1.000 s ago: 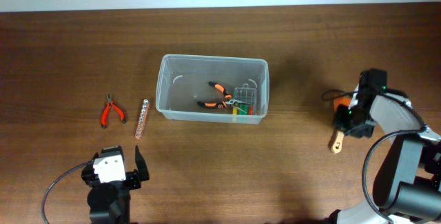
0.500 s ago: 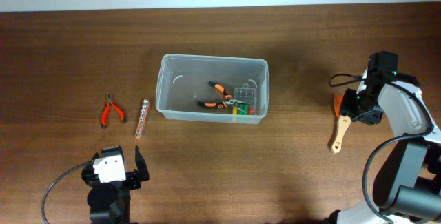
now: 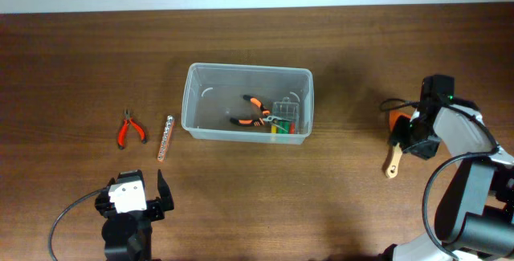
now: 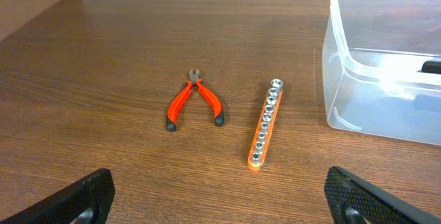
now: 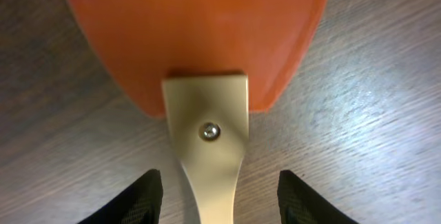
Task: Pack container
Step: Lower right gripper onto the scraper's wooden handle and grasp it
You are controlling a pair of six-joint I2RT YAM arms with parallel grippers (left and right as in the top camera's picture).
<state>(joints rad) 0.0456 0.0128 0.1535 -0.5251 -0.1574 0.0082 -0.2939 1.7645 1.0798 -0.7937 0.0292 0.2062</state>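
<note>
The clear plastic container (image 3: 247,102) stands mid-table and holds orange-handled pliers (image 3: 252,110) and a small clear case of coloured bits (image 3: 284,118); its corner shows in the left wrist view (image 4: 386,58). Orange pliers (image 3: 129,128) (image 4: 194,100) and an orange socket rail (image 3: 165,137) (image 4: 265,123) lie left of it. An orange spatula with a wooden handle (image 3: 393,152) (image 5: 207,58) lies at the right. My right gripper (image 3: 411,136) (image 5: 217,196) is open, low over the spatula, fingers either side of its handle. My left gripper (image 3: 136,201) (image 4: 220,196) is open and empty near the front edge.
The table's far edge (image 3: 257,8) meets a white wall. A black cable (image 3: 68,213) loops beside the left arm at the front left.
My right gripper moved away from the spatula to the right, then came back left and down over the spatula's handle. The left arm and other things have not moved.
</note>
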